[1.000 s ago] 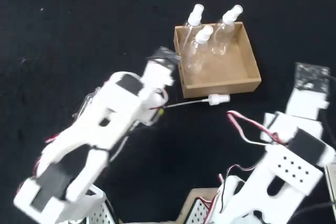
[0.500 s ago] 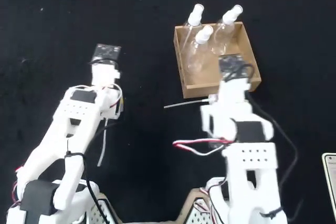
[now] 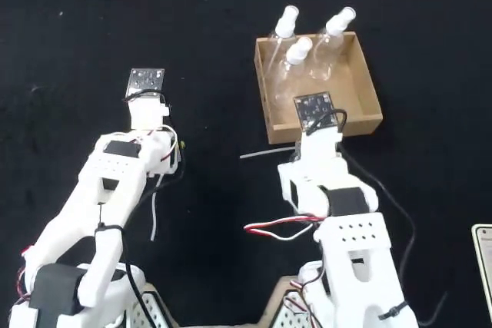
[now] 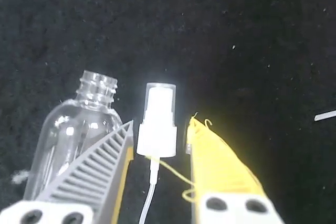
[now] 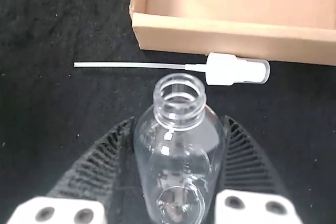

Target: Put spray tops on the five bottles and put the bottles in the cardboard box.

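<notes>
Both arms have swung within the last second. The left arm (image 3: 115,182) went from the middle out to the left of the worktop (image 3: 69,28), and the right arm (image 3: 342,205) came from the right edge to centre. The left jaws are part open around a spray top (image 4: 156,127), with an open bottle (image 4: 73,129) just beside it. The right jaws are clamped on an uncapped bottle (image 5: 176,145). Just beyond its mouth lies a loose spray top (image 5: 236,70), in front of the cardboard box (image 5: 231,35), where three capped bottles (image 3: 286,74) stand. The arms now seem placed to cap a bottle together, with two left to do.
</notes>
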Robot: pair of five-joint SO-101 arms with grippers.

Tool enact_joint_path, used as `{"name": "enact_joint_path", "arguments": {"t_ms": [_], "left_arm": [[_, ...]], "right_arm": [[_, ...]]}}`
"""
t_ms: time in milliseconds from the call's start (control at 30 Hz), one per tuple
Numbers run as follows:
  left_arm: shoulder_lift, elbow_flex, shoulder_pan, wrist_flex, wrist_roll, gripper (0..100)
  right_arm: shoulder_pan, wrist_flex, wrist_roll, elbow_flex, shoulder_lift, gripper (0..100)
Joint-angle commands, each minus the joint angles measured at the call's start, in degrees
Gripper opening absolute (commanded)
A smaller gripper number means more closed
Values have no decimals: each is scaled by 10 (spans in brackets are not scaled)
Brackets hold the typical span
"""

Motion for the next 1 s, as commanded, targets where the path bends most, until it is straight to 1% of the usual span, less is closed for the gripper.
{"name": "enact_joint_path", "arguments": {"t_ms": [0,67,200,367,633,800,967], "left_arm": [[-7,-2,6,-5,4,164],[19,-8,7,-6,4,164],[107,-41,7,-38,4,164],[182,-108,5,-4,4,164],[187,-111,11,-1,6,159],[183,-99,41,-5,4,158],[159,-83,40,-12,8,152]], "right_arm": [[-9,-12,-4,2,-9,174],[-7,-12,-4,3,-9,174],[-6,-12,-4,3,-9,174],[-5,-11,-4,6,-9,174],[-5,-13,-3,14,-9,174],[-5,-13,-4,15,-9,175],[-5,-13,-4,15,-9,175]]}}
